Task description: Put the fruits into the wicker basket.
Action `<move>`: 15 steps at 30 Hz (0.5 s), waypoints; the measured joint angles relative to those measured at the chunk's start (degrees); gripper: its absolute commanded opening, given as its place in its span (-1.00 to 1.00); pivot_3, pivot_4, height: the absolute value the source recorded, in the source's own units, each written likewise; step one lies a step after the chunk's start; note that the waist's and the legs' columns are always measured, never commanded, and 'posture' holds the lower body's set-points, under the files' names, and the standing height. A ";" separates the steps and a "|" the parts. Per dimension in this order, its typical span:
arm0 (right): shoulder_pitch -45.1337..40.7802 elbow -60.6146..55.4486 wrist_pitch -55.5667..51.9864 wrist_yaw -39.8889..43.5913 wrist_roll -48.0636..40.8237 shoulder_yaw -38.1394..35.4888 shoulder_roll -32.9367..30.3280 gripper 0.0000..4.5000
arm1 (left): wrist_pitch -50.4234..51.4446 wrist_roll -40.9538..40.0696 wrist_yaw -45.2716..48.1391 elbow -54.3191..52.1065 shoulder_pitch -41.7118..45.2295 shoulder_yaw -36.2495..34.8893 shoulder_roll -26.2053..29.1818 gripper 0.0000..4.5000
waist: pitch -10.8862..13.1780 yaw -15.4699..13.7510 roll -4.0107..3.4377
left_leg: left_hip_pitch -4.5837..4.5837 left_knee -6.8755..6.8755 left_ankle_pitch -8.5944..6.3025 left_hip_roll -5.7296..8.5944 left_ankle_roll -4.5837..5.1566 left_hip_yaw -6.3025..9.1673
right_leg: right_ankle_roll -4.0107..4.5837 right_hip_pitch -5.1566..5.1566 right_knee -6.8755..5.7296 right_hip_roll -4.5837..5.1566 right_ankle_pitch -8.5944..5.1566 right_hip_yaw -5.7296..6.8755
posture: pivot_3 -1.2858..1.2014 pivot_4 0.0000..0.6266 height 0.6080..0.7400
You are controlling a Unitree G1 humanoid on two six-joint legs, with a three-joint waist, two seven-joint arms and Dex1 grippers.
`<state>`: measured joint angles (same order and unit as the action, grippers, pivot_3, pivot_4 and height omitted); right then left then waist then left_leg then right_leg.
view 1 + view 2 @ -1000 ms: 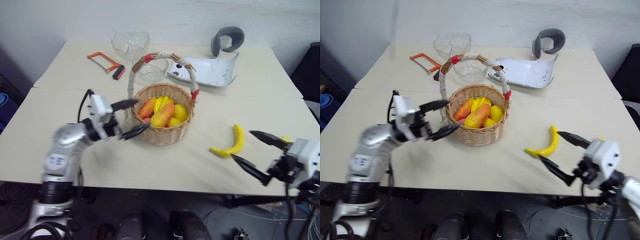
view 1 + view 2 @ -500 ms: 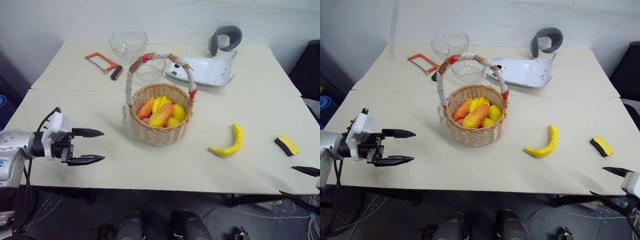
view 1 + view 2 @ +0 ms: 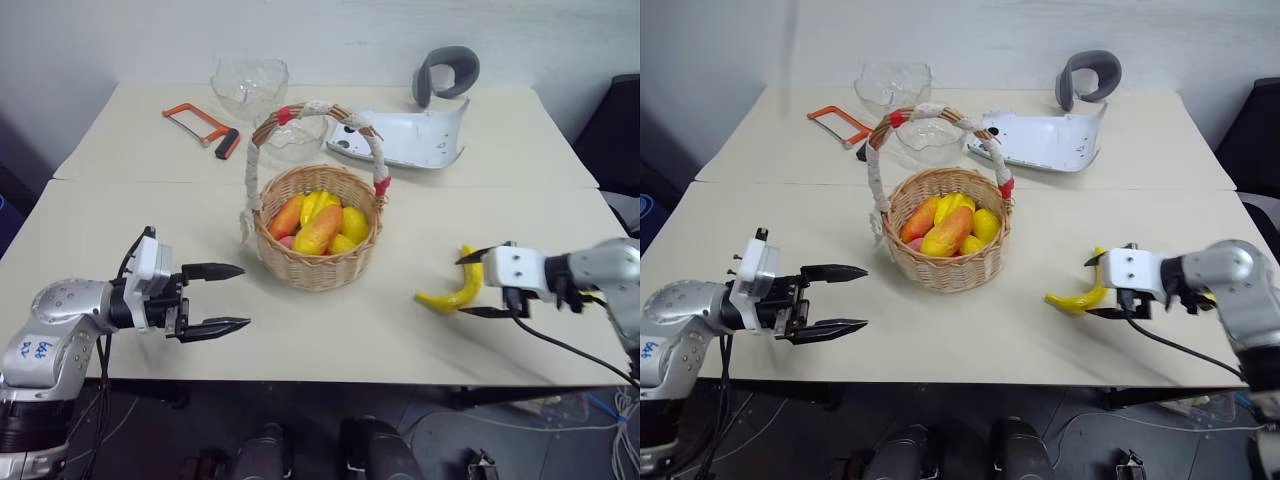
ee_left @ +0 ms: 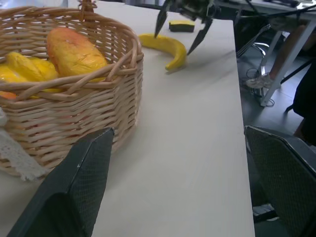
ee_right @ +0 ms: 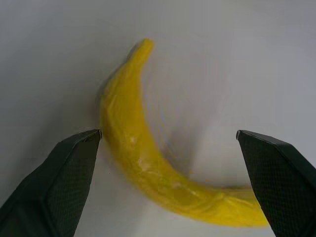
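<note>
**A:** Why are the right gripper's [image 3: 477, 284] two black fingers [image 5: 59, 182] set so wide?

**B:** They stand spread with the curved yellow toy banana [image 3: 458, 285] between them, one tip on each side and neither pressing it. I judge that this lines up a pinch across the fruit, which lies flat on the pale beige tabletop [image 3: 330, 340], right of the basket and well apart from it.

**A:** And the left gripper [image 3: 229, 297]?

**B:** Its fingers are parted too, with nothing between them. It hovers over the table left of the round light-brown wicker basket [image 3: 318, 262], pointing toward it without touching, likely keeping out of the way.

**A:** What is in the basket?

**B:** An oval orange-yellow mango [image 3: 320, 229] and several smaller yellow fruits, piled under the arched cloth-wrapped handle [image 3: 312, 108]. The banana looks like the one fruit left out.

**A:** The rest?

**B:** An orange-framed hacksaw [image 3: 201, 129], clear glass bowls [image 3: 249, 84] and a white curved shell [image 3: 405, 140] sit behind, away from the work.
</note>
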<state>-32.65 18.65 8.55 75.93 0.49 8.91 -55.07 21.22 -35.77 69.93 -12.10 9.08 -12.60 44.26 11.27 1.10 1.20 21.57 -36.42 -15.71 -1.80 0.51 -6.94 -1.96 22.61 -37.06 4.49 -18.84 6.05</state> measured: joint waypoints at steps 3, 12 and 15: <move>-4.14 3.75 -0.11 2.19 1.90 2.88 0.75 0.31 | 0.21 -0.45 -1.56 -2.64 -1.40 -0.03 -0.87 1.00 | 0.00 -0.07 0.00 | 0.00 -0.01 0.02 -0.01 -0.02 0.05 | 0.00 0.00 -0.03 -0.01 0.00 0.04 | 0.03 -0.52 1.00; -7.46 11.14 0.99 11.93 -1.18 5.79 1.88 -0.68 | -0.05 -1.12 -5.95 -5.29 -3.63 -1.35 -3.26 1.00 | 0.00 0.35 -0.01 | -0.07 -0.01 0.03 -0.02 0.00 0.07 | 0.00 -0.07 -0.08 -0.01 0.00 0.07 | 0.03 -0.52 1.00; -5.03 4.20 -10.08 12.19 -10.61 2.53 1.95 -0.68 | 0.01 -1.60 -6.22 -5.63 -6.20 -2.86 -3.23 1.00 | 0.03 0.68 -0.06 | -0.08 0.01 0.03 -0.06 -0.01 0.07 | 0.01 -0.04 -0.10 -0.01 0.00 0.06 | 0.03 -0.52 1.00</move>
<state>-37.68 22.85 -1.53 88.12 -10.12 11.44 -53.12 21.24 -37.37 63.71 -17.74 2.88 -15.46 41.03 11.31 1.78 1.14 21.49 -36.41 -15.68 -1.86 0.50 -6.87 -1.96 22.57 -37.16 4.48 -18.84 6.11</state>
